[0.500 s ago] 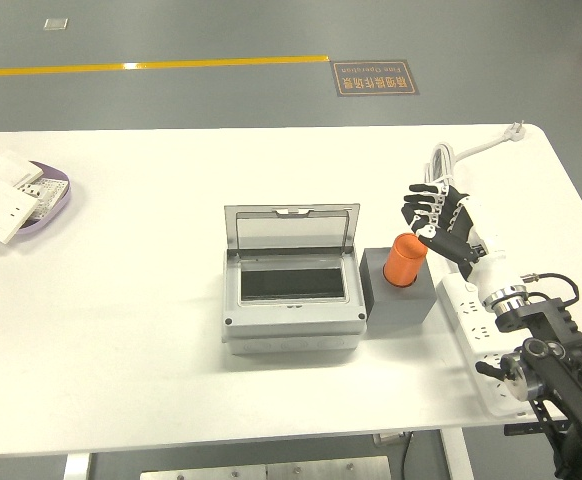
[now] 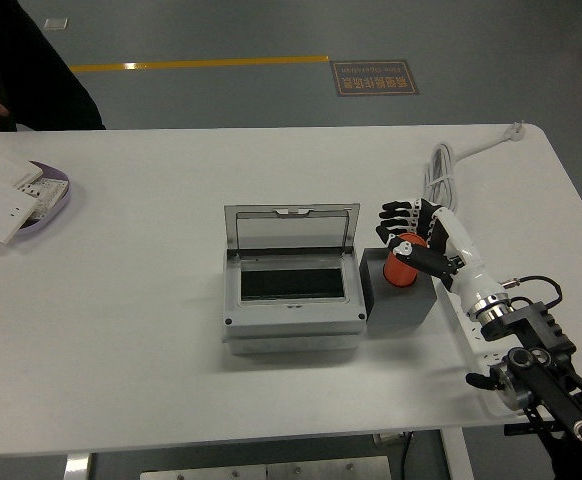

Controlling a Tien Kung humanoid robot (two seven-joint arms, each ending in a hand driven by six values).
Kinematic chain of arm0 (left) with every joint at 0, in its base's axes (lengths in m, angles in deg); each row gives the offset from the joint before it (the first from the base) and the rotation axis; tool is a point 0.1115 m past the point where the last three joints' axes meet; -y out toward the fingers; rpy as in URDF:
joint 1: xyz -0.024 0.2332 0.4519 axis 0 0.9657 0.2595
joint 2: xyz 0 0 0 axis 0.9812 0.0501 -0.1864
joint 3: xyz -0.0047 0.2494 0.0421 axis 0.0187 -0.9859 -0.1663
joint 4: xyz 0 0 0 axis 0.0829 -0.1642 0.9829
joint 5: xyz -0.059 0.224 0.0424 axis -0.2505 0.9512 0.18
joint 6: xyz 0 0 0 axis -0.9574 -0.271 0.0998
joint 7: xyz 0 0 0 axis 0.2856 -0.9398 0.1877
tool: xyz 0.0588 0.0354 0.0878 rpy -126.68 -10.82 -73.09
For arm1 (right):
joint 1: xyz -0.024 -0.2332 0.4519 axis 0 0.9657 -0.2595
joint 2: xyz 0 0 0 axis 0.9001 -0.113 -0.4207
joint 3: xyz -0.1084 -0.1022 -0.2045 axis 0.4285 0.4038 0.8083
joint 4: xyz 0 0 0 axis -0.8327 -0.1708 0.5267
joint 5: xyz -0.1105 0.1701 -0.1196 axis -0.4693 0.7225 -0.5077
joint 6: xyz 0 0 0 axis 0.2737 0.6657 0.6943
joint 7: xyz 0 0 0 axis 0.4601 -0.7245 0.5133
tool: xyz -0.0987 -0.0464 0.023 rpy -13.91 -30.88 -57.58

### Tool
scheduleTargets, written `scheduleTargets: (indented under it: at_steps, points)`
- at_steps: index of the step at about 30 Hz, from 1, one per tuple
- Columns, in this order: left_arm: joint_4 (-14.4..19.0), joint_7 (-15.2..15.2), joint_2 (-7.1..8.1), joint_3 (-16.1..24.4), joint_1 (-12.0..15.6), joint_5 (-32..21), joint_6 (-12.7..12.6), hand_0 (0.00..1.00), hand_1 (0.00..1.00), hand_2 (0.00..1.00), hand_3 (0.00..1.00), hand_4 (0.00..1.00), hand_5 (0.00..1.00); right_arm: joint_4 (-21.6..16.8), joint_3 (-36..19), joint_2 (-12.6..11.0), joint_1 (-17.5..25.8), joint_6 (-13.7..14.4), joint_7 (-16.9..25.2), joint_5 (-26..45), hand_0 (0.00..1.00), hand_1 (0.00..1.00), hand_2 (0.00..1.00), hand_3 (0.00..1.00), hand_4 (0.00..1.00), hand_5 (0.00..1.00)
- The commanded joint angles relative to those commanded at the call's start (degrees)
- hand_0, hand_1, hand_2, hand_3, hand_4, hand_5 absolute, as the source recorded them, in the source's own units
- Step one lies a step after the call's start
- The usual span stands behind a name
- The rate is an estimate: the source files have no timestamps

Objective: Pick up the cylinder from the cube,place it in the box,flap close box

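Fingers of right hand curled around orange cylinder, upright on grey cube; box lid open.

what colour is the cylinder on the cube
Orange, seen in the head view: the cylinder sits on the grey cube with the right hand around it.
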Motion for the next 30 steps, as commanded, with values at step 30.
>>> scheduleTargets:
  at_steps: [30]
  points:
    - [0.00, -0.58, -0.22, -0.15, -0.50, 0.72, 0.29, 0.611, 0.648, 0.609, 0.667, 0.677, 0.102, 0.79, 1.13, -1.03, 1.58, -0.19, 0.11, -0.90, 0.582, 0.602, 0.544, 0.574, 0.719, 0.197]
